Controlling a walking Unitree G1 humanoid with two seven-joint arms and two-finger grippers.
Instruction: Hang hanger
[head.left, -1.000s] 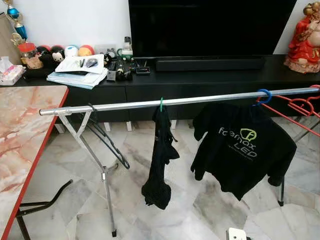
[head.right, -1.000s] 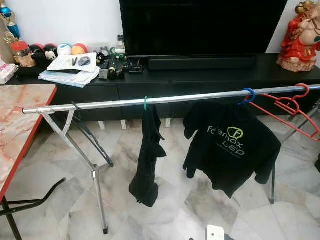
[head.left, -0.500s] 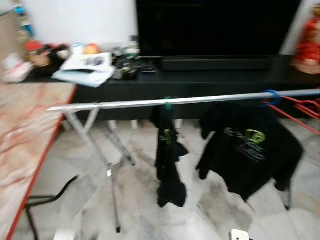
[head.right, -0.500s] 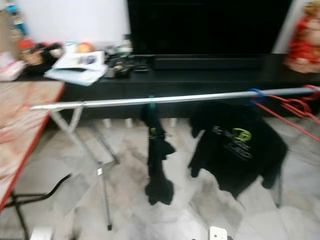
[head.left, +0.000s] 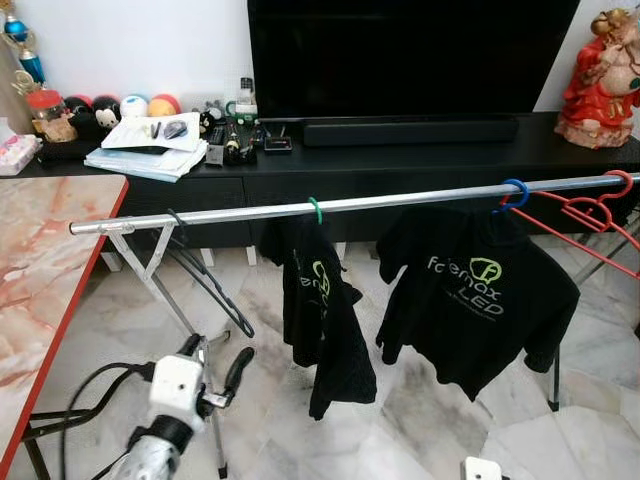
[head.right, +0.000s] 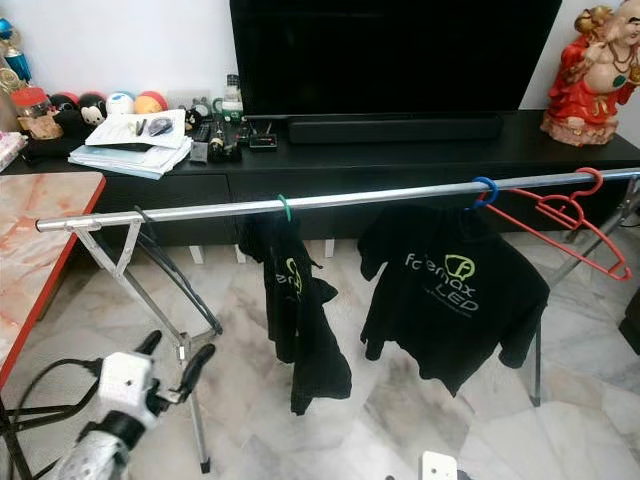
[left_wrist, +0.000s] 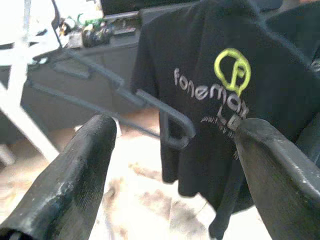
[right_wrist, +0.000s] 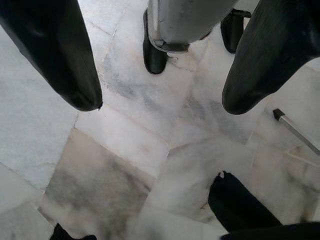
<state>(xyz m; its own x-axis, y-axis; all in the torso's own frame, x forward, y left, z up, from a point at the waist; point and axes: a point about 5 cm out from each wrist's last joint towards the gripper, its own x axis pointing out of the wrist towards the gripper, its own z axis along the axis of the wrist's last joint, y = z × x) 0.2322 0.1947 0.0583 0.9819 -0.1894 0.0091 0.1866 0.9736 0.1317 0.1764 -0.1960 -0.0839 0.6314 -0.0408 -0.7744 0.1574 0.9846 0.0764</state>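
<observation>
left claw (head.left: 214, 361) now raised, open, near black hanger (head.left: 205, 283)

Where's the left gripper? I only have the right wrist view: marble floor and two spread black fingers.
Observer: The left gripper is low in front of the clothes rack's left leg, fingers apart, nothing between them.
Operator: Any free hanger near it?
Observer: Yes, an empty dark hanger hangs from the left end of the rail, just beyond the fingers.
Operator: What else is on the rail?
Observer: A black shirt on a green hook at the middle, a black logo shirt on a blue hook further right, and an empty red hanger at the right end.
</observation>
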